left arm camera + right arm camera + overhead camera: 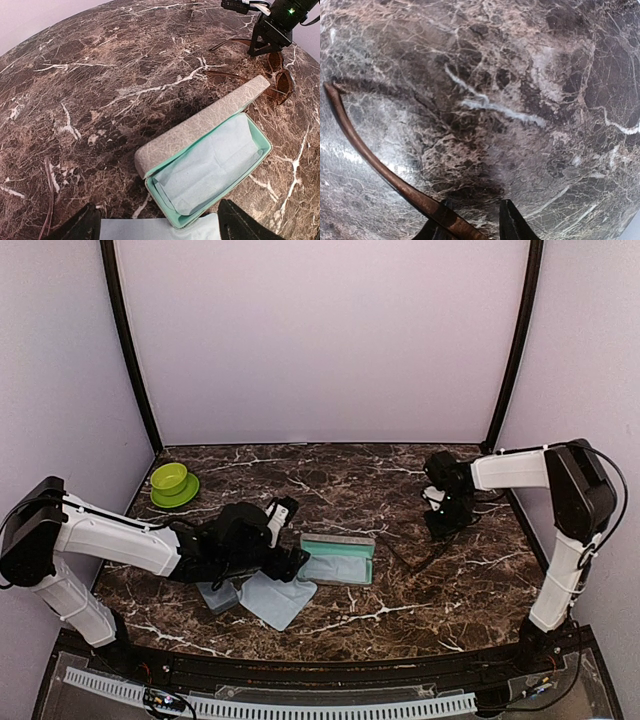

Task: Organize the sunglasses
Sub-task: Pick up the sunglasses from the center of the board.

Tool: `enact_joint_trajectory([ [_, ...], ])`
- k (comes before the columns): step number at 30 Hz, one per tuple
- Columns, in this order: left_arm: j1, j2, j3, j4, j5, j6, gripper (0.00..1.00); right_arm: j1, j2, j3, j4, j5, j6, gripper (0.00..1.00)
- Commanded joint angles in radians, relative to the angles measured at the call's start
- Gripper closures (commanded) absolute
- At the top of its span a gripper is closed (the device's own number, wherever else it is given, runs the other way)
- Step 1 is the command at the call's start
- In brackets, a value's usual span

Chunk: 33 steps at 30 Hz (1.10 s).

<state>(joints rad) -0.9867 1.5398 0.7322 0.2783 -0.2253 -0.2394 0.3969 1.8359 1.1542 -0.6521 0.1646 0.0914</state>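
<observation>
The sunglasses (281, 82) lie on the marble at the right, brown lenses down and temple arms spread. My right gripper (441, 524) (263, 46) hangs over them. In the right wrist view one brown temple arm (375, 162) curves from upper left down across the left finger (434, 229), with a gap to the right finger (512, 222). The right gripper (472, 206) is narrowed but still open. An open grey case (338, 560) (200, 135) with a teal lining holds a pale cloth. My left gripper (292, 537) (162, 229) stands wide open at its near end.
A pale blue-grey cloth (275, 598) (150, 231) lies flat below the left gripper, touching the case. A second grey-blue item (218, 596) sits partly under the left arm. A green bowl on a green saucer (172, 483) stands at the back left.
</observation>
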Motion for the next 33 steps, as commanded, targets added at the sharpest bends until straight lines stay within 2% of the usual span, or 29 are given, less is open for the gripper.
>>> enact_joint_trajectory([
  [1, -0.004, 0.008, 0.003, -0.002, 0.004, -0.002, 0.16, -0.008, -0.04, -0.034, 0.01, -0.009, 0.024, 0.69],
  [15, -0.004, 0.004, 0.006, -0.008, 0.011, -0.007, 0.16, -0.012, -0.103, -0.055, 0.012, 0.042, 0.046, 0.88],
  [22, -0.004, -0.003, 0.018, -0.017, -0.006, -0.017, 0.16, -0.012, -0.196, -0.074, 0.037, 0.084, 0.067, 1.0],
  [28, -0.004, -0.001, 0.046, -0.026, -0.01, -0.019, 0.16, 0.019, -0.345, -0.092, 0.069, 0.154, 0.079, 1.0],
  [33, -0.014, -0.009, 0.086, -0.027, 0.042, -0.021, 0.16, 0.11, -0.439, -0.112, 0.094, 0.22, 0.079, 1.0],
])
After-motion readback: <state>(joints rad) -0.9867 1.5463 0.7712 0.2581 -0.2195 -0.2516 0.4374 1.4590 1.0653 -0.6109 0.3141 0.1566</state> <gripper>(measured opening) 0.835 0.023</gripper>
